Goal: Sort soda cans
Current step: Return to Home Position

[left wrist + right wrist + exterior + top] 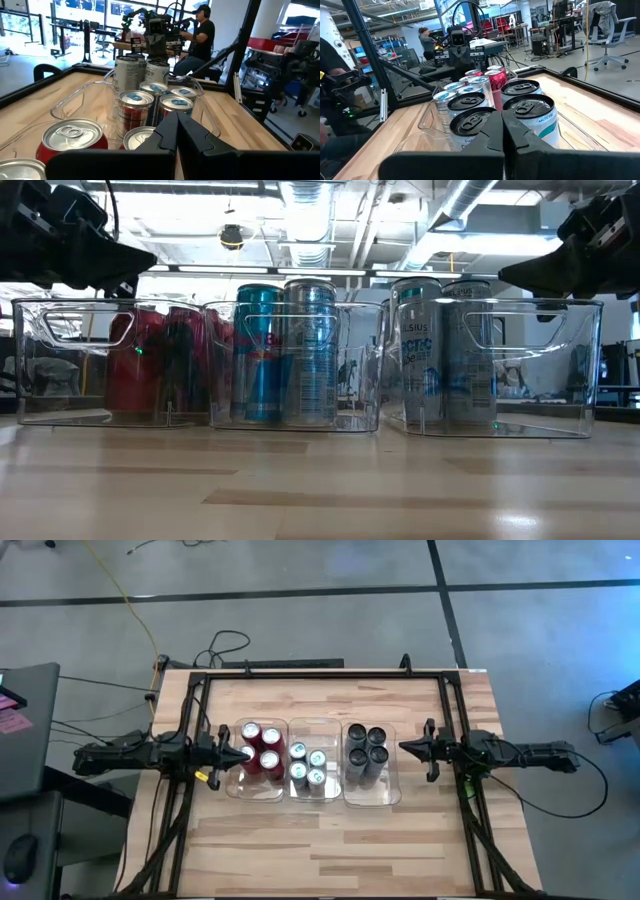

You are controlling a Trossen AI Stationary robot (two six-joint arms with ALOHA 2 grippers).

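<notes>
Three clear bins stand side by side at mid-table. The left bin point(232, 786) holds the red cans point(260, 747), the middle bin point(316, 723) the silver-white and blue cans point(307, 765), the right bin point(391, 798) the dark grey cans point(367, 747). All stand upright on the bin floors. My left gripper point(245, 751) is shut and hovers over the left bin's left rim, with red cans point(72, 137) just below its fingers. My right gripper point(403, 748) is shut and hovers over the right bin's right rim, just to the right of the grey cans point(525, 112).
Black frame rails point(320, 674) run along the table's far edge and down both sides. Bare wood lies before the bins point(320, 845) and behind them point(320, 700). Beyond the table a person point(200, 35) sits in the room, and another person point(426, 42) stands there.
</notes>
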